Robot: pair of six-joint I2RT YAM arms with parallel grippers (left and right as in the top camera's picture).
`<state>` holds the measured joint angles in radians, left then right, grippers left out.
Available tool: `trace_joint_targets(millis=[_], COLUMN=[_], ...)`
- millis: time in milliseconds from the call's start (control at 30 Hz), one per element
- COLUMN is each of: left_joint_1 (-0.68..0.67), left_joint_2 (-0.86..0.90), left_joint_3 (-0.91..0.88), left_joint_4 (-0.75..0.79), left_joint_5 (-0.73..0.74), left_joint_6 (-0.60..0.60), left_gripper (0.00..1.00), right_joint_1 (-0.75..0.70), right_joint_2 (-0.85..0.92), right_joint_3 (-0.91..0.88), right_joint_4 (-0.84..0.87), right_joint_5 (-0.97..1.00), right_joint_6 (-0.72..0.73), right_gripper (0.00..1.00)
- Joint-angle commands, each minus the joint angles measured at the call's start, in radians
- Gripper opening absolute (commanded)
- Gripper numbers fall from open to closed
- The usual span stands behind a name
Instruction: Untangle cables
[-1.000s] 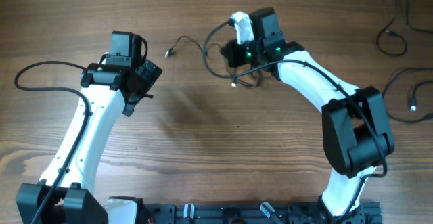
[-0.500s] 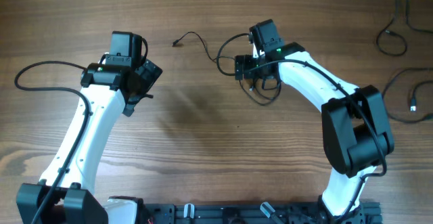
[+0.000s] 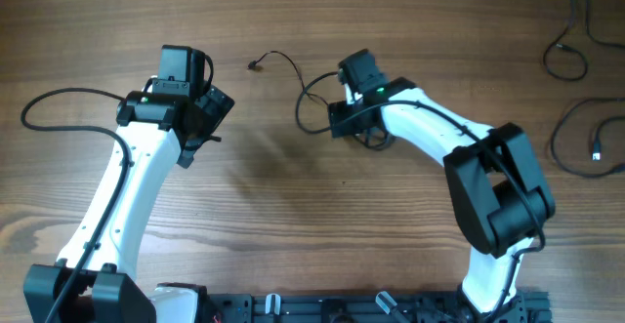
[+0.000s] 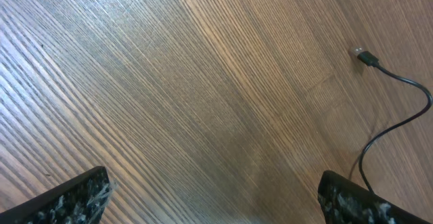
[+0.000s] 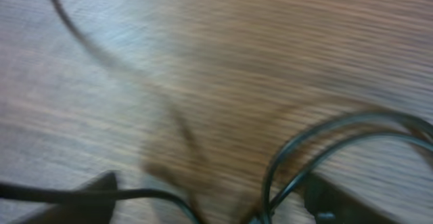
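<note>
A thin black cable [image 3: 290,67] runs from its small plug [image 3: 256,65] in a loop to my right gripper [image 3: 337,118], with a small tangle of cable [image 3: 376,138] just right of it on the table. In the blurred right wrist view the jaws stand apart, and two curved cable strands [image 5: 318,146] pass between the fingers [image 5: 95,190] without being pinched. My left gripper [image 3: 213,123] hangs open over bare wood, left of the plug. Its wrist view shows the plug [image 4: 365,56] and cable [image 4: 399,119] at the right, beyond the open gripper [image 4: 213,204].
More thin black cables lie at the table's far right: one [image 3: 566,30] near the back corner, another [image 3: 586,138] below it with a small plug. My left arm's thick wire [image 3: 59,99] arcs out at the left.
My right gripper was shut and raised with the cable a second ago. It has since opened, dropped to the table and shifted back toward me. The cable's plug end slid slightly back. The left arm stayed still.
</note>
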<state>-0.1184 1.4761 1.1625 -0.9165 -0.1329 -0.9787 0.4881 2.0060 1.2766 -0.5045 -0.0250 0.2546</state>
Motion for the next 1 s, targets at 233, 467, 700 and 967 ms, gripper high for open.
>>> trace_joint_targets(millis=[233, 467, 700, 967], left_joint_1=[0.003, 0.003, 0.003, 0.003], left_joint_2=[-0.007, -0.007, -0.007, -0.007], left_joint_3=[0.008, 0.008, 0.008, 0.008], left_joint_4=[-0.001, -0.001, -0.001, -0.001], left_joint_5=[-0.006, -0.006, -0.006, -0.006], left_joint_6=[0.002, 0.002, 0.002, 0.002], left_gripper=[1.00, 1.00, 1.00, 1.00], right_joint_1=[-0.046, -0.273, -0.504, -0.553], right_joint_2=[0.013, -0.101, -0.111, 0.067], right_joint_3=[0.090, 0.308, 0.286, 0.264], right_joint_4=[-0.019, 0.007, 0.220, 0.370], right_joint_5=[0.101, 0.295, 0.260, -0.038], right_joint_6=[-0.156, -0.184, -0.201, -0.483], right_gripper=[0.04, 0.04, 0.04, 0.06])
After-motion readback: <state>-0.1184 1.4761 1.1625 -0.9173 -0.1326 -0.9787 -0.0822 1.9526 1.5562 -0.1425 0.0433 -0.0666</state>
